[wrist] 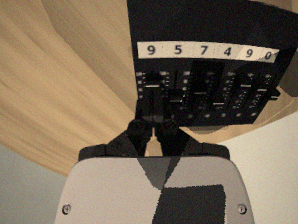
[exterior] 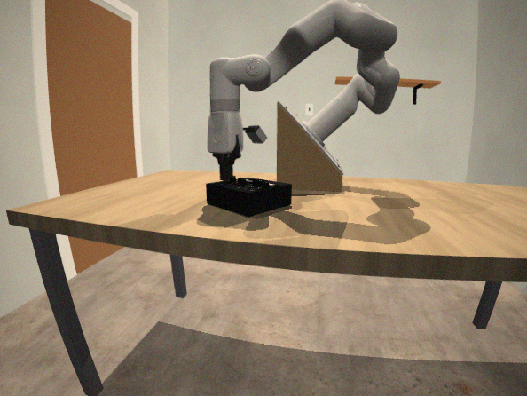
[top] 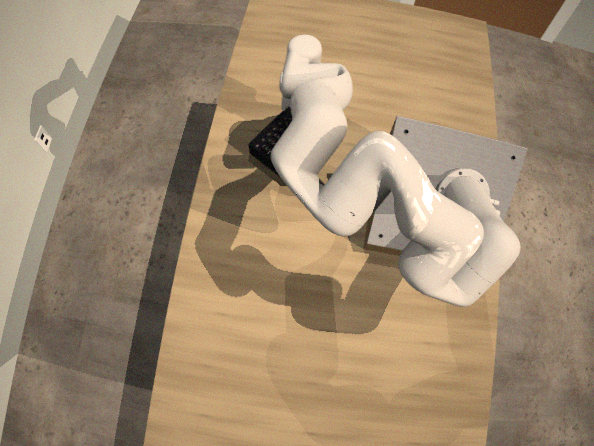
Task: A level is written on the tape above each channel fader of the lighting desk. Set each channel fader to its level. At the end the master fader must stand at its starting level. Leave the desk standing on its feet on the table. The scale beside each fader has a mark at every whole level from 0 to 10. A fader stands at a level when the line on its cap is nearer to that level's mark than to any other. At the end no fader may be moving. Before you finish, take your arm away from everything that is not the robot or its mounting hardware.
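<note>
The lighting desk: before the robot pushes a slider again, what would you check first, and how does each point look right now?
1. Lighting desk standing flat on the table: ok.
2. Tape numbers readable: mostly ok; the last digit is blurred.
3. Gripper shut and holding nothing: ok.
4. Fingertips by the leftmost fader, under the 9: ok.
5. That fader's level against its scale: cannot tell.
6. Master fader's position: cannot tell.

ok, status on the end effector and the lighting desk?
End effector shut, holding nothing, tips down at the leftmost fader, under the tape's 9. Lighting desk upright on the table. Nothing in the way.
</note>
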`<state>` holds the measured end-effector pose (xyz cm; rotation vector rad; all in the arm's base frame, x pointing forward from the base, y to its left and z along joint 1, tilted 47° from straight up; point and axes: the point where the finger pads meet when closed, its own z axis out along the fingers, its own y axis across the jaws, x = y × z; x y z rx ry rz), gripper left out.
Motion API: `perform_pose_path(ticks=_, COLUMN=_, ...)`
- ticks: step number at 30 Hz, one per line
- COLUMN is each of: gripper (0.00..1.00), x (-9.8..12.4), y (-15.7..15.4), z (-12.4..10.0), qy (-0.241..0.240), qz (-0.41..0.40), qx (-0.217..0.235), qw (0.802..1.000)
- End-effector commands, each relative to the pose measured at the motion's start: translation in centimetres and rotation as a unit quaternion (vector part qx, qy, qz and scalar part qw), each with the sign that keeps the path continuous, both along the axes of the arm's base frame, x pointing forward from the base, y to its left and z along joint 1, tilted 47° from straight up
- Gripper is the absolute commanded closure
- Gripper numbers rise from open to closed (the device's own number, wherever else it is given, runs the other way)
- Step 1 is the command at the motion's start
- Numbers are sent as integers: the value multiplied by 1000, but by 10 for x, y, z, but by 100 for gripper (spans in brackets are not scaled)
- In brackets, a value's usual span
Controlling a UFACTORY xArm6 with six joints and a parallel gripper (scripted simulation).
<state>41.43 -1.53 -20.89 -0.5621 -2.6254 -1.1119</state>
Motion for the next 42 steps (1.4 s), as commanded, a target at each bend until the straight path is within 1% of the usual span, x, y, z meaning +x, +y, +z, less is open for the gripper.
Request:
perform_pose_path(ticks=1, gripper=100, x=1, y=-1, z=1, qy=-2, qz=-1, qx=-1, qw=1000)
perform_pose_path(ticks=20, gripper=100, x=2, y=-1, z=1, qy=-2, qz=-1, qx=-1, qw=1000)
perform_pose_path(ticks=42, gripper=100, x=7, y=-4, z=0, qy=-2, qz=-1, qx=-1, qw=1000)
